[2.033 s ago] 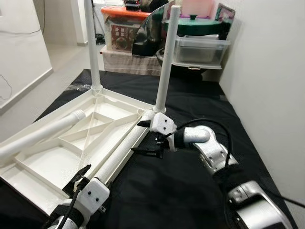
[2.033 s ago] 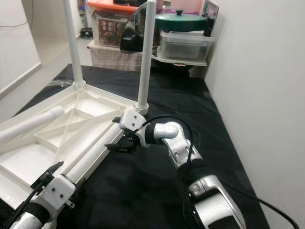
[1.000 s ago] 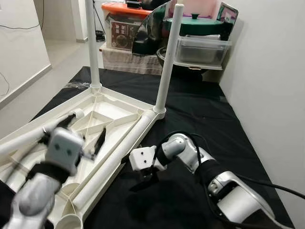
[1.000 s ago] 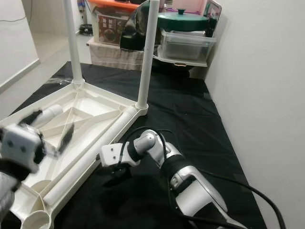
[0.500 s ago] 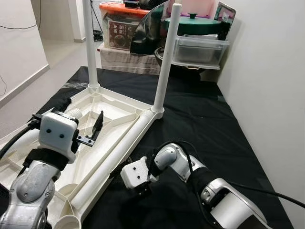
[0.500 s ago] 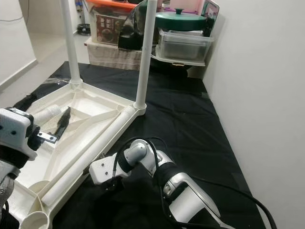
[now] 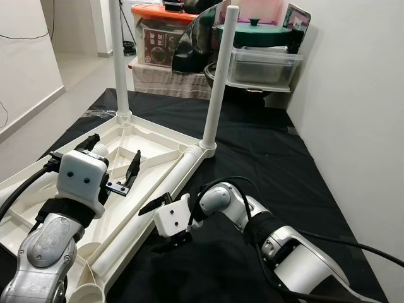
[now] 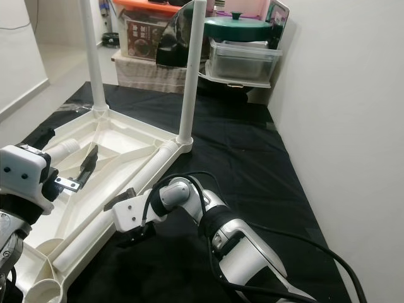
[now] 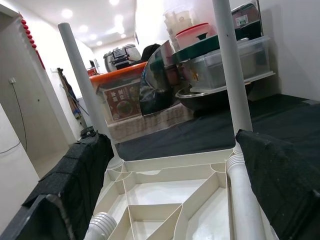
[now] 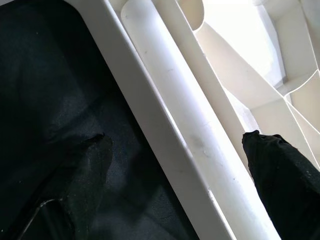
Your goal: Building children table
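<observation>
White loose leg (image 7: 165,196) beside right end effector (image 7: 161,222)

The far upright leg (image 7: 116,57) runs out past the top edge, so its end is unseen. The upturned tabletop (image 7: 148,148) is cut by the left and bottom edges. The left gripper (image 7: 113,161) covers part of a loose leg (image 8: 63,150). Box labels (image 7: 158,47) behind are too small to read.
</observation>
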